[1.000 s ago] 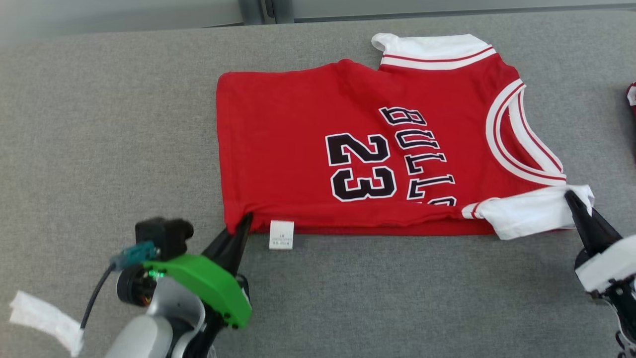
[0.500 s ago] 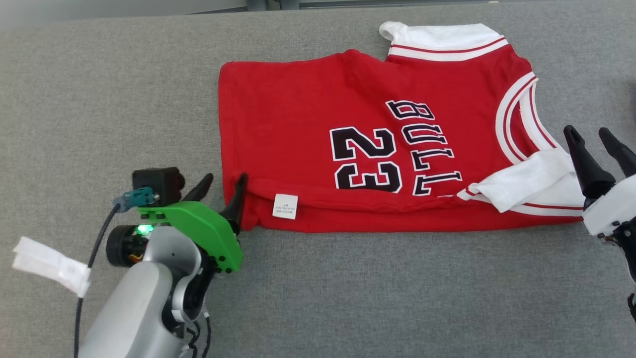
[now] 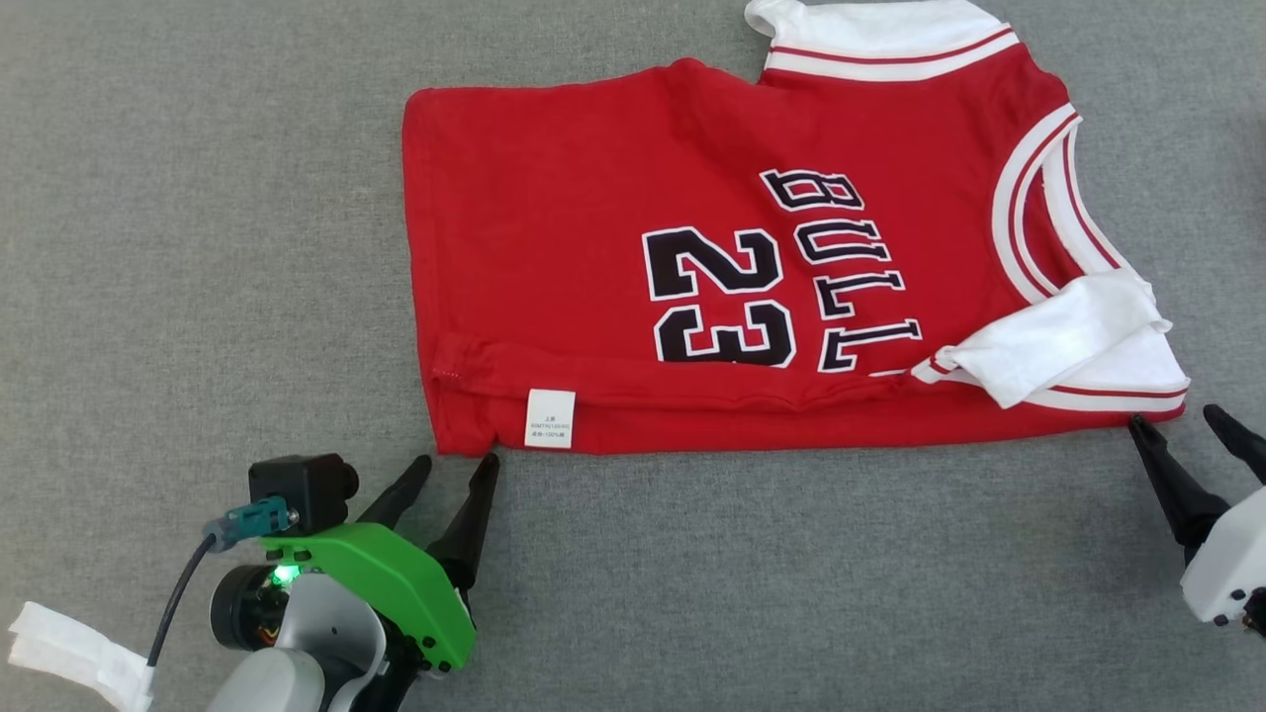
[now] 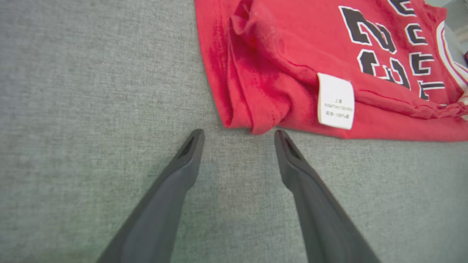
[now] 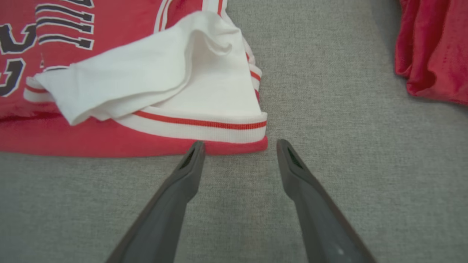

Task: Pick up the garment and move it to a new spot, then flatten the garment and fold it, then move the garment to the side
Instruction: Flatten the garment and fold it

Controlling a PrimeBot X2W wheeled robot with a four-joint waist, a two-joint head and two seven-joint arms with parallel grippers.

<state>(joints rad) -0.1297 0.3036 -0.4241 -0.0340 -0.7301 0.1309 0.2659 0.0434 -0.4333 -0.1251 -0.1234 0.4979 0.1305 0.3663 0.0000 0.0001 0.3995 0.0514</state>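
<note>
On the red jersey (image 3: 554, 227), a large black number (image 3: 719, 297) edged in white reads 23, at the middle of the jersey. Just beside it, toward the jersey's collar, matching letters (image 3: 841, 267) read BULL, up to the folded edge. A white tag (image 4: 335, 100) at the jersey's hem carries tiny print; only "100%" is legible.

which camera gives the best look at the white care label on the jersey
The left wrist view: the label is close and large, its printed lines visible on the folded edge of the jersey. The head view shows the label small near the hem. The right wrist view faces the sleeve end.
</note>
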